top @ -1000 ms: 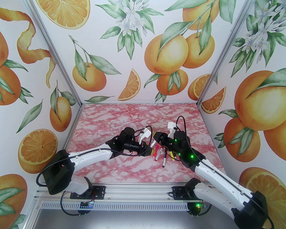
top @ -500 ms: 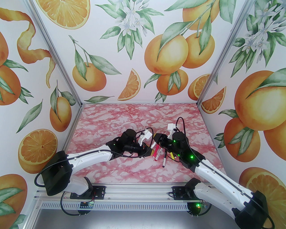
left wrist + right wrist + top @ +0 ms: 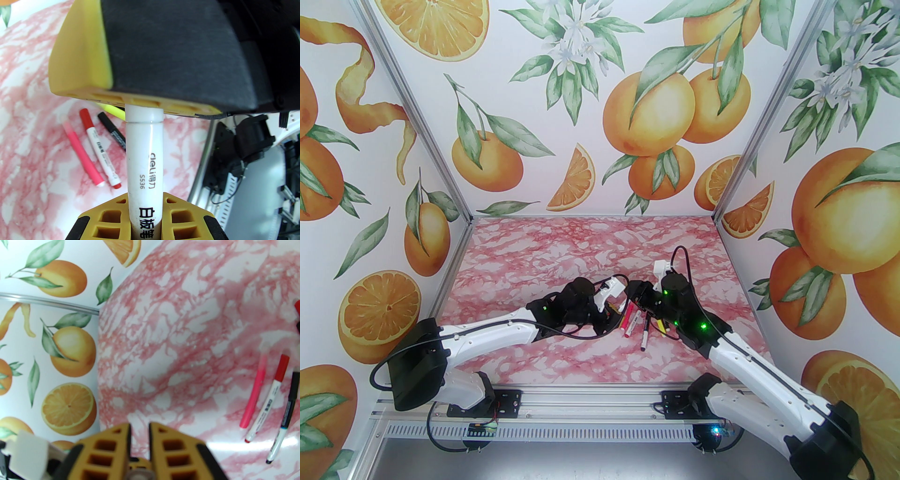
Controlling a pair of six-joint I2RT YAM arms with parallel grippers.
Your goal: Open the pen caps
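Near edge of counter (image 3: pixel 581 361): both arm bases, L and R arms angled inward, meeting approx at centre.

Just near of that meeting point, a bit right, four loose pens lie close together on the pink marbled top, all running roughly near-to-far. Left to right: pink pen (image 3: pixel 82 152), white pen (image 3: pixel 104 159) w/ its red cap (image 3: pixel 84 118) on, black pen (image 3: pixel 113 135), and yellow pen (image 3: pixel 112 110), which is mostly hidden behind the R arm's fingers in the L wrist view.

Next, above the counter: L fingers (image 3: pixel 145 199) are clamped on the barrel of a printed pen (image 3: pixel 144 159), white w/ black lettering, held up clear of the surface. Its white cap (image 3: pixel 144 114) sits on the barrel end, thin seam visible. The cap's far end goes in under the R fingers (image 3: pixel 140 434). Those are narrow, w/ a slim gap btwn them, pinching the cap. The R wrist view shows a small pale round end lodged deep btwn them, blurred. The two sets of fingers sit crosswise to each other, pen bridging them.

Far side: orange-print walls (image 3: pixel 600 117) behind the counter.
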